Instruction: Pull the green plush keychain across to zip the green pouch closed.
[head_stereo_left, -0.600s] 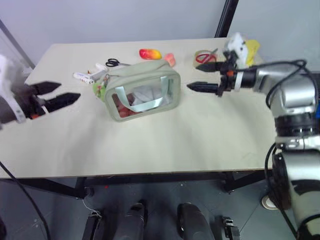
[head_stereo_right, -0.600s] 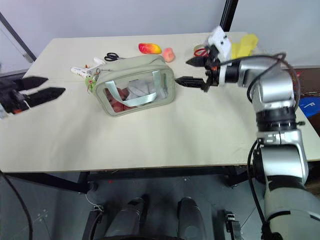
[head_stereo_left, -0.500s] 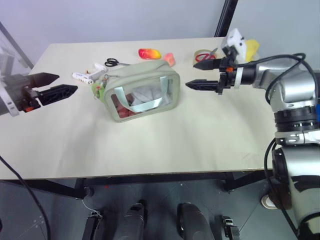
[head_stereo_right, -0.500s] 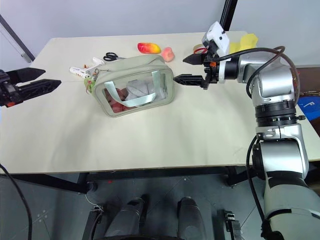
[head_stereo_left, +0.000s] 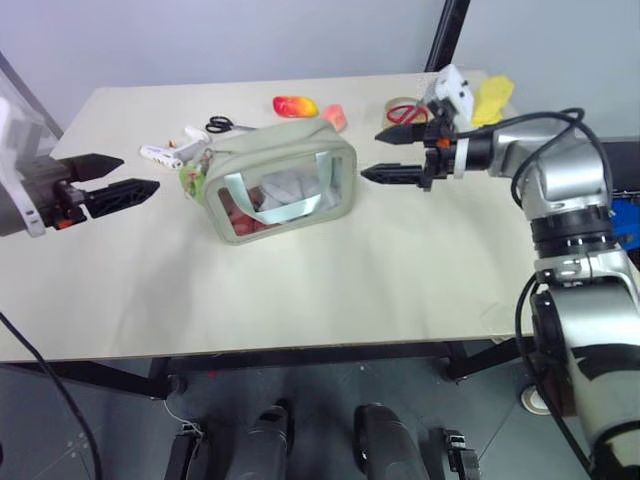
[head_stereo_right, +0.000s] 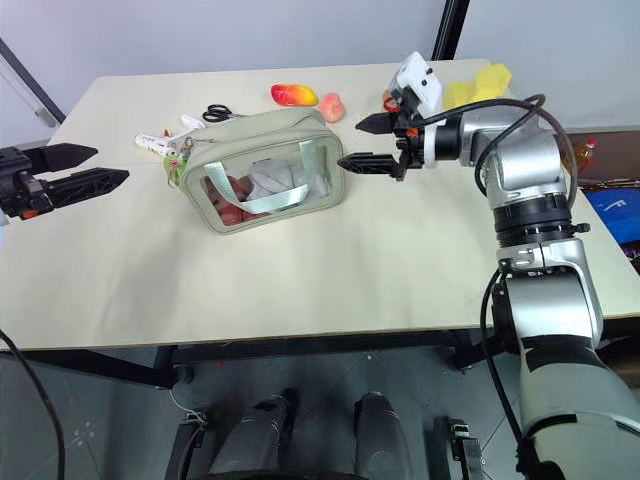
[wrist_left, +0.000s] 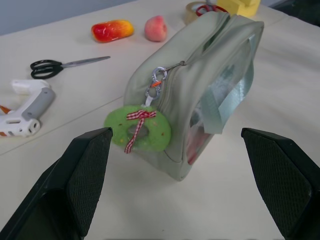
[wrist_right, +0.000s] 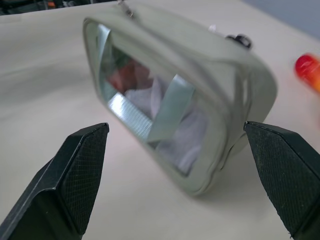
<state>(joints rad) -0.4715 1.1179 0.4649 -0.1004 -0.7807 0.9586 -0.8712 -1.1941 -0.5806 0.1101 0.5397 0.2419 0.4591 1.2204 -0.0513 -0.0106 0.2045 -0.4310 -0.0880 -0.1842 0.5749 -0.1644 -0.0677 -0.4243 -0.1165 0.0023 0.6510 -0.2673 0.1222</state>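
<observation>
**Even, soft light; blur close to the wrist cameras**

Bright, diffuse light covers the pale table (head_stereo_left: 330, 290), leaving faint shadows beside the green pouch (head_stereo_left: 280, 180). Under the table it is dim. In the right wrist view the pouch and the red-yellow toy fruit (wrist_right: 309, 70) look soft, unfocused.

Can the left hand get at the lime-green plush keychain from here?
Probably yes: the open left hand faces the lime-green plush keychain across bare table, with nothing between them.
</observation>
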